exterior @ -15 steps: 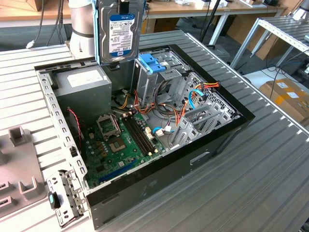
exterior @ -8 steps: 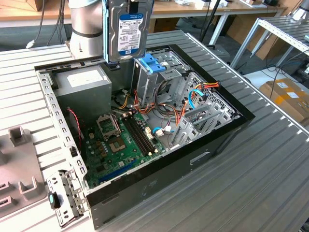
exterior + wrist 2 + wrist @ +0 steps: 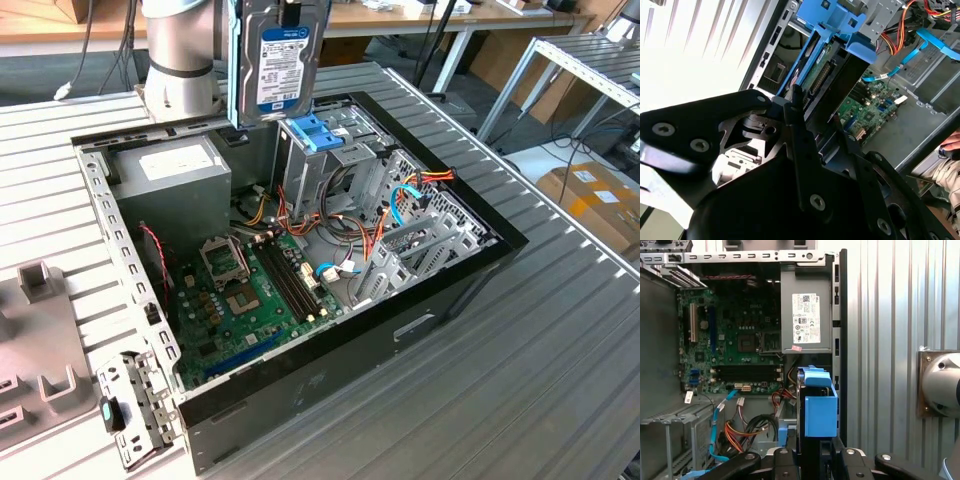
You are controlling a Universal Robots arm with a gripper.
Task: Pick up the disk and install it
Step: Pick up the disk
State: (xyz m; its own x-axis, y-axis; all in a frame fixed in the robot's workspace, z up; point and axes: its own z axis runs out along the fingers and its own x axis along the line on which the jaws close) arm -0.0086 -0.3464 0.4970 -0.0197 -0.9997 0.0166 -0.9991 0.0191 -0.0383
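Ribbed metal table [image 3: 560, 330] carries open computer case [image 3: 300, 390]. My pincer [image 3: 815, 456] clamped on disk [image 3: 278, 55]. Disk upright, long axis vertical, hanging below me, lower edge just above drive cage [image 3: 338, 168], beside blue bracket [image 3: 315, 135].

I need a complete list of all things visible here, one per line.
the disk: one, grey, white label, above the drive cage
computer case: one, black, on the table
motherboard: one, green, inside the case
power supply: one, grey, inside the case
bracket: one, blue, atop the drive cage
cables: several, orange and blue, inside the case
table: one, grey, under the case
cardboard box: one, brown, exterior view's right
gripper: one, black, shut on the disk
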